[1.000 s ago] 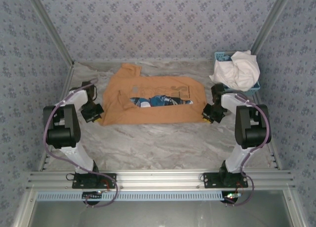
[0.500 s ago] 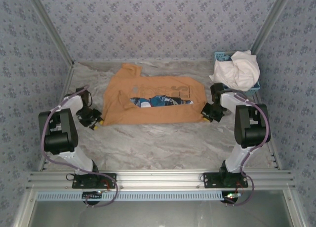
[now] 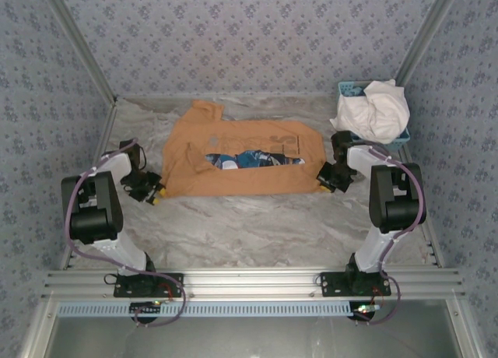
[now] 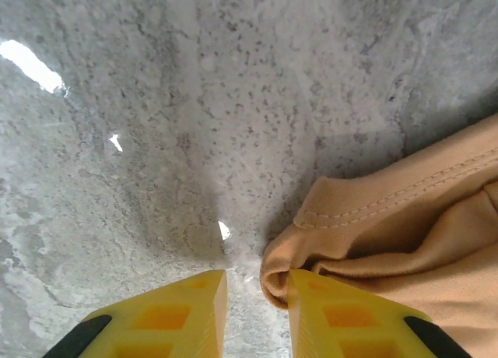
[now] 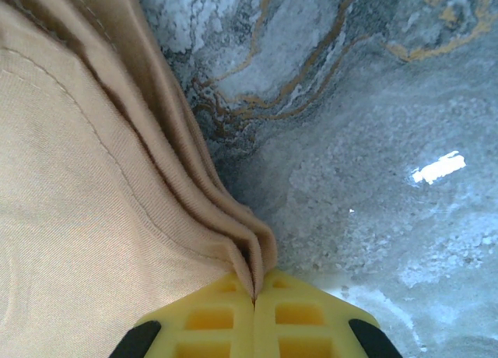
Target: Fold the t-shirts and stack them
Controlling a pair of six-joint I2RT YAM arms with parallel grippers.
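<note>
Soft, even light is coming down from overhead in the top view, so my arms are casting only faint shadows on the counter point(image 3: 249, 218). The picture is looking a little grainy and low in detail. Through my left wrist camera, small white glints are flaring on the stone. A grey shadow is spreading ahead of my left pincer point(image 4: 257, 279), whose yellow tips are blurring at the bottom edge. Through my right wrist camera, a bright patch is gleaming at the right, the tan-orange t-shirt point(image 5: 85, 187) is showing dark creases, and my right pincer point(image 5: 255, 286) is looking slightly soft.
</note>
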